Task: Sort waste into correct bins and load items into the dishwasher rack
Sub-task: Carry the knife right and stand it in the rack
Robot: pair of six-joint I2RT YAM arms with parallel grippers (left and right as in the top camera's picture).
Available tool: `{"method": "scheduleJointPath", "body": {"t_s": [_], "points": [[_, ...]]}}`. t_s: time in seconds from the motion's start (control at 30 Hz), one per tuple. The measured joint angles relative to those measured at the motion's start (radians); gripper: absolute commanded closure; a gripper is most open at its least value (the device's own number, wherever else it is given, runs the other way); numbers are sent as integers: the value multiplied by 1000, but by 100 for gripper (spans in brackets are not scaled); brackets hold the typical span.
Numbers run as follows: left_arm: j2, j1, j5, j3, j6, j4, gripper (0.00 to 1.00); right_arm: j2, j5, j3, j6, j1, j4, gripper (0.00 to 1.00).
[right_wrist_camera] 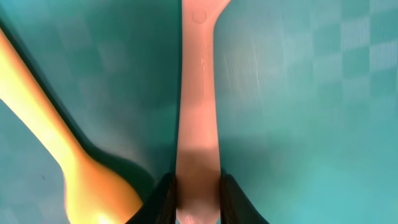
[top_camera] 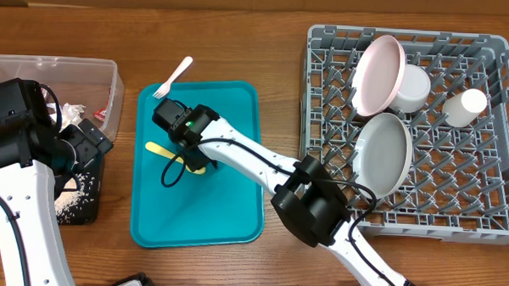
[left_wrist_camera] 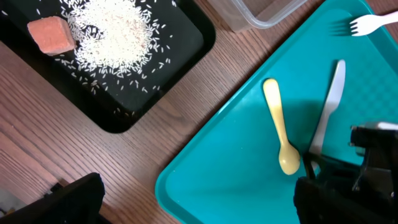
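Right pincer (right_wrist_camera: 198, 198): closed on the handle of the pink knife (right_wrist_camera: 199, 87), one finger against each edge, with the knife lying flat on the teal serving tray (top_camera: 227, 201). The step in hand is judged to be pick-up of the knife for loading. The next move calls for a straight lift clear of the tray, then a carry to the dishwasher rack (top_camera: 411, 34) at the right of the table (top_camera: 241, 41). The knife is thin, smooth and rigid, so it could rotate in the grip. The yellow spoon (left_wrist_camera: 280, 127), glossy with a rounded bowl, lies just beside the knife. The pale fork (top_camera: 173, 78) overhangs the tray's far edge. The rack is a grey lattice of upright pegs with round plates propped in it. Left pincer (top_camera: 89, 146): fully open and empty, near the black tray (left_wrist_camera: 155, 81), which holds loose rice (left_wrist_camera: 112, 31).
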Motion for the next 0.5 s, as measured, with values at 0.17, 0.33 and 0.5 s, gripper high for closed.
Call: {"method": "scheduleJointPath", "body": {"t_s": [0.17, 0.33, 0.5], "points": [[0, 0, 0, 0, 0, 0, 0, -14, -3, -7, 0, 0, -69, 96], [0, 0, 0, 0, 0, 0, 0, -45, -8, -25, 7, -2, -98, 96], [0, 0, 0, 0, 0, 0, 0, -135, -11, -29, 11, -17, -122, 96]]}}
